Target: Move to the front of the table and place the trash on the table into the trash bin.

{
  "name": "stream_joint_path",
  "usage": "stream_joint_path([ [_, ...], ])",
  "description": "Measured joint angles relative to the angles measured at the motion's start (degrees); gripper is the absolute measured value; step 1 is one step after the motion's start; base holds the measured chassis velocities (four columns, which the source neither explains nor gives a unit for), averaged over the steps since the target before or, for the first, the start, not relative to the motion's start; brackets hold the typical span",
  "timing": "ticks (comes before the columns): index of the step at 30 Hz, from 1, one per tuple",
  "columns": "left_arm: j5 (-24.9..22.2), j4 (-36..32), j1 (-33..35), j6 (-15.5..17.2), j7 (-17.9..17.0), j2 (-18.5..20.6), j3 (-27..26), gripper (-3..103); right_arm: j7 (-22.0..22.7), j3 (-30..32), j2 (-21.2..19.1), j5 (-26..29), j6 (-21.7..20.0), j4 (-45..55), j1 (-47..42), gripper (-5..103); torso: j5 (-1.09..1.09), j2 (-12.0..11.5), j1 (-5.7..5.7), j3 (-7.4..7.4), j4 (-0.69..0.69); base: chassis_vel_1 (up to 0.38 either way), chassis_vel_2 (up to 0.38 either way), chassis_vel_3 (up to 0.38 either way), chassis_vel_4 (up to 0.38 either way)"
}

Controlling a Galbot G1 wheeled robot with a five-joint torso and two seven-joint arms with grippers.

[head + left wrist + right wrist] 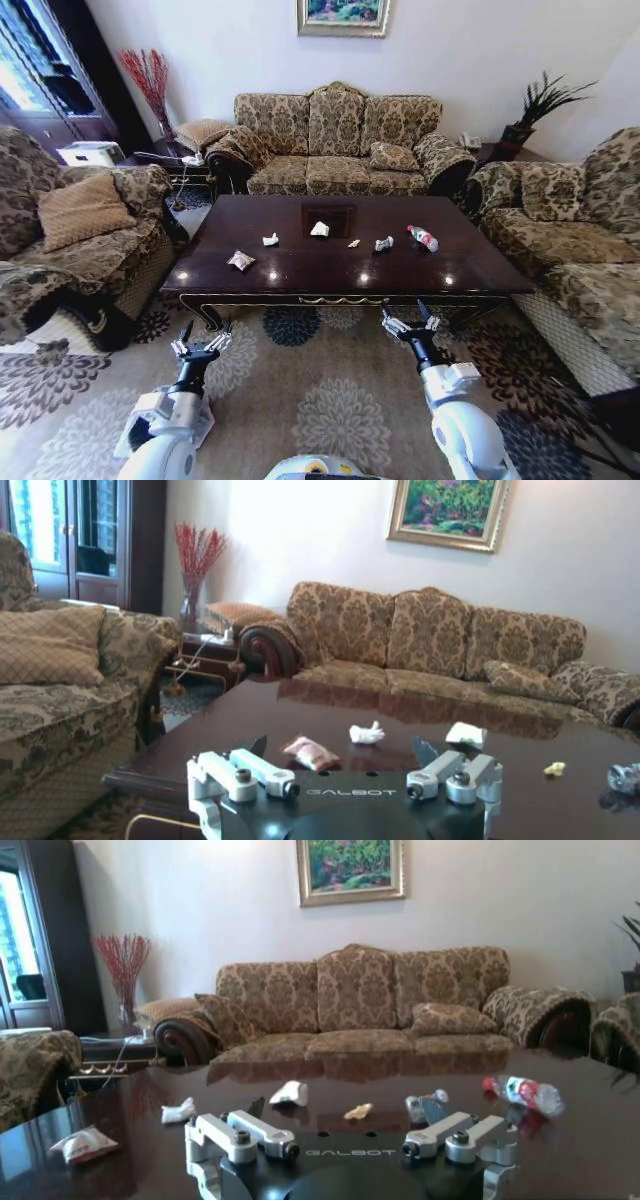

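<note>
Trash is sitting mid-table [300, 275]: wrapper [240, 261] at 10 o'clock, paper wads [319, 229] at 12, bottle [422, 238] at 1. Left gripper [201, 346] and right gripper [412, 322] are hanging spread apart, holding nothing. You're risking the bottle rolling off when nudged.

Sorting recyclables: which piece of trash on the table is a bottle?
The bottle, rightmost on the table: clear with a red label; the others are wads and wrappers.

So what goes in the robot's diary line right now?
stage: at glossy dark brown table | left claw: open, empty | right claw: open, empty | clear red-label bottle: on table
</note>
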Motion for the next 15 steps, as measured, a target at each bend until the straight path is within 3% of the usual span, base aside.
stream_joint_path([
  [9, -0.90, 1.11, -0.24, 2.09, -0.41, 1.03, -0.17, 97, 0.14, -0.08, 0.05, 1.05, 3.05, -0.21, -0.83, 100, -0.05, 0.00, 0.00, 0.00, 0.02, 0.202, 0.192, -0.177, -0.185],
  [15, -1.89, 2.45, -0.38, 3.58, -0.20, 1.68, -1.08, 97, -0.23, -0.24, 0.28, 1.05, 3.89, -0.20, -0.83, 100, 0.02, 0.00, 0.00, 0.00, 0.01, 0.033, 0.021, -0.034, -0.020],
])
